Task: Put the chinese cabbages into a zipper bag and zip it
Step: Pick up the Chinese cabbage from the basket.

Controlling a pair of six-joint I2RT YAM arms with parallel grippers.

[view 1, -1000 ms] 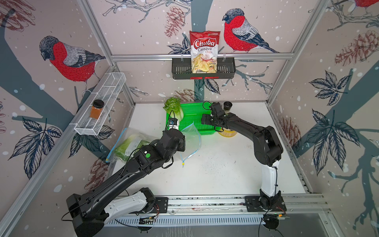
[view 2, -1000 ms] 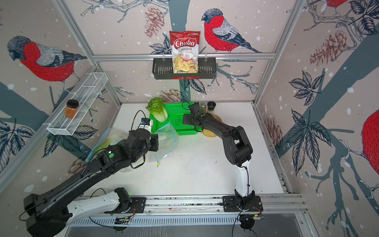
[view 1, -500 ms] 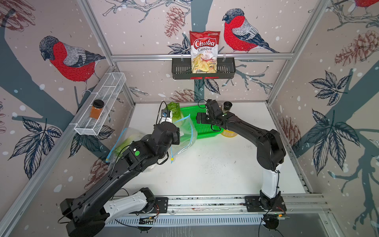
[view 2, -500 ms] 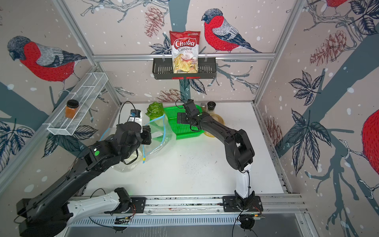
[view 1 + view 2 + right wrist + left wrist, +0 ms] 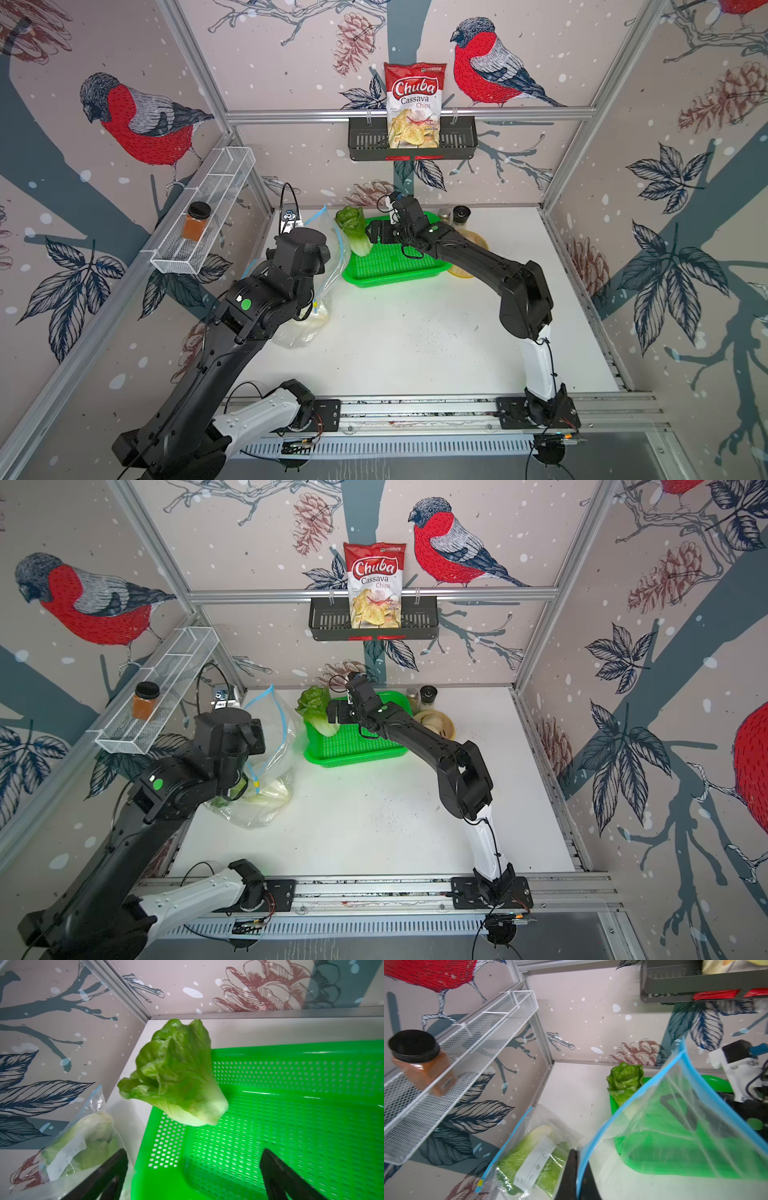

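White table (image 5: 415, 332); cabbage (image 5: 174, 1076) leaning on basket (image 5: 291, 1049), before right gripper (image 5: 193, 1151)

Top cams both look down from high up front; my wrist cams sit close, sharing the bright green perforated plastic basket (image 5: 291, 1105) (image 5: 716, 1081).

Bagged cabbages (image 5: 270, 793) half behind left arm (image 5: 178, 779)

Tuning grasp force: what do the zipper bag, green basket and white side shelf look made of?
Zipper bag: thin clear plastic film, glossy and creased; things show through it, and a blue zip strip runs along the mouth.
Green basket: rigid moulded plastic, shiny, perforated in rows.
White shelf: fine mesh on a wire frame, white-coated, probably metal.
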